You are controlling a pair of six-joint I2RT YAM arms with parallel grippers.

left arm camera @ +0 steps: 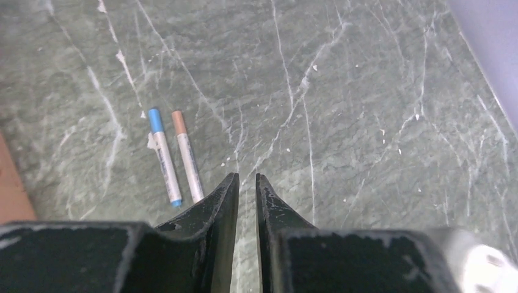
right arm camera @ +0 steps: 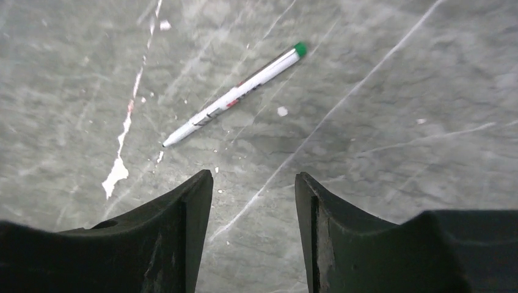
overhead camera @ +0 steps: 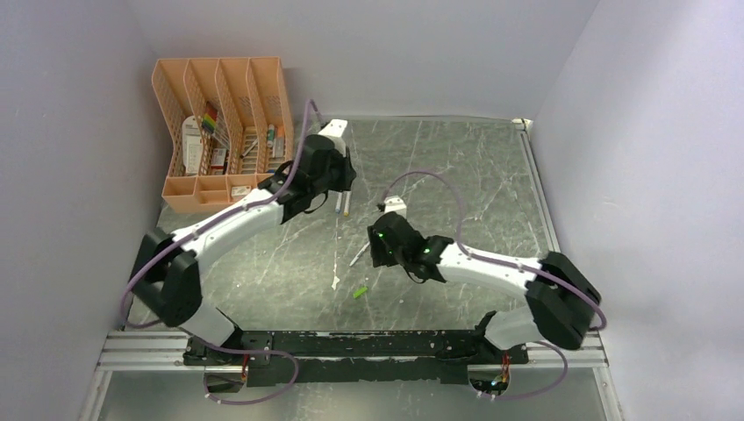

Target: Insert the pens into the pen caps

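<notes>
Two white pens lie side by side on the table just below my left gripper (overhead camera: 344, 181). In the left wrist view one pen (left arm camera: 165, 160) wears a blue cap (left arm camera: 155, 120) and the other (left arm camera: 188, 160) an orange-pink cap (left arm camera: 178, 121). They lie left of my left gripper (left arm camera: 246, 176), whose jaws stand nearly together and empty. A third pen (right arm camera: 235, 94) with a green end lies uncapped ahead of my right gripper (right arm camera: 253, 174), which is open and empty. It also shows in the top view (overhead camera: 360, 254). The green cap (overhead camera: 360, 291) lies alone nearer the bases.
A peach mesh organiser (overhead camera: 219, 132) with stationery stands at the back left against the wall. Grey walls close the left, back and right sides. The arm rail (overhead camera: 351, 346) runs along the near edge. White scratch streaks mark the table.
</notes>
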